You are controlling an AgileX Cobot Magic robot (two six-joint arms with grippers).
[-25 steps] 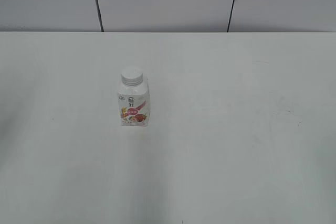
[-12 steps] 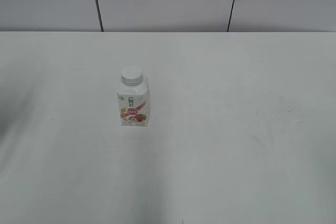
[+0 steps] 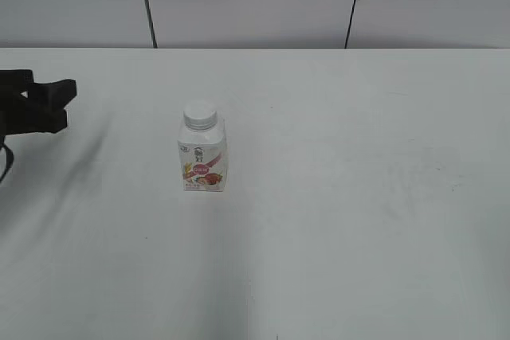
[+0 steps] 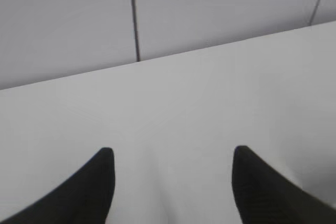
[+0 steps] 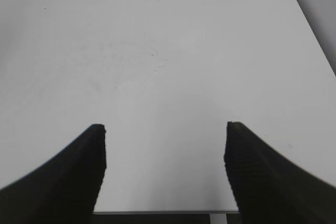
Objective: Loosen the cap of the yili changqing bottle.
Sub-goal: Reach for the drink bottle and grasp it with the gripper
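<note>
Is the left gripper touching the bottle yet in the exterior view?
No. The left gripper sits at the far left edge, well apart from the yili changqing bottle, whose cap is on and untouched.

We see a broad white table (image 3: 335, 220) filling most of the exterior view, its far edge running straight across from left to right. Beyond that edge stands a pale grey wall (image 3: 247, 1) made of flat panels, split by two thin dark vertical seams, one on the left (image 3: 147, 1) and one on the right (image 3: 355, 1). The tabletop carries faint scuff marks on its right side (image 3: 414, 177). Light is soft and even, with dim shadows on the left. In the right wrist view we see the table's edge (image 5: 310, 30) and a darker floor beyond it.
</note>
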